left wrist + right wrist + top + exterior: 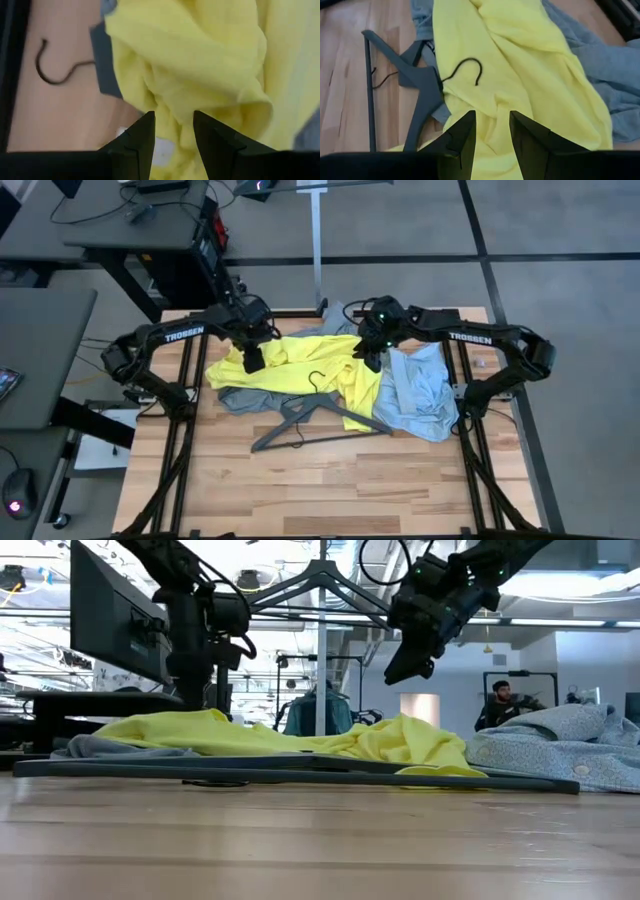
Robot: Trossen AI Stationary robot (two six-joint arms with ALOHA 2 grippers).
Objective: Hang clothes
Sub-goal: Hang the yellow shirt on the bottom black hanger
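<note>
The neon-yellow T-shirt [300, 365] lay crumpled across the middle of the wooden table [300, 490], spreading from about nine o'clock of the pile toward five o'clock. Under its nine-to-seven o'clock edge the grey T-shirt [245, 400] showed, and at three o'clock of it the pale blue collared shirt [420, 395] lay bunched near the table's right edge. A dark hanger [300, 425] rested at six o'clock of the yellow shirt, partly on the fabric, and a thin black hook [318, 380] lay on the yellow cloth itself.

The left gripper [172, 135] hung over the nine o'clock end of the yellow shirt, its two fingers [140, 142] parted with a narrow gap and nothing between them; the yellow folds lay beneath, apart from the tips. The right gripper [492, 132] was raised above the two o'clock side of the yellow shirt, beside the blue shirt, its fingers [530, 137] likewise parted and empty. In the low view both arms stood clear above the cloth pile.

Beyond the table, a metal pole [316, 240] rose at twelve o'clock, and a person [500, 705] sat far off in the room.
</note>
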